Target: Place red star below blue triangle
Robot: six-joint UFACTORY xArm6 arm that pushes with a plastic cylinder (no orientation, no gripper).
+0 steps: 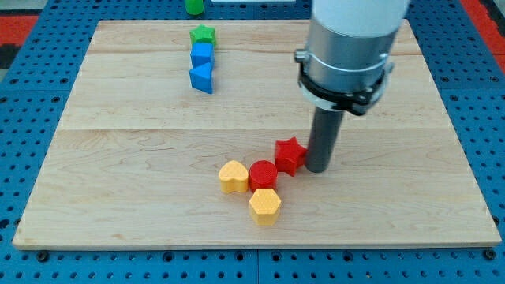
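Observation:
The red star (289,155) lies near the middle of the wooden board (142,134), below centre. My tip (318,167) stands right against the star's right side, touching it. The blue triangle (202,78) lies far off at the view's upper left, at the bottom of a short column with a blue block (202,55) and a green star (203,35) above it. The star's left side touches or nearly touches the red cylinder (263,174).
A yellow heart (233,177) lies left of the red cylinder and a yellow hexagon (265,206) just below it. A green block (193,6) sits off the board at the view's top. The arm's grey body (351,47) hangs over the board's upper right.

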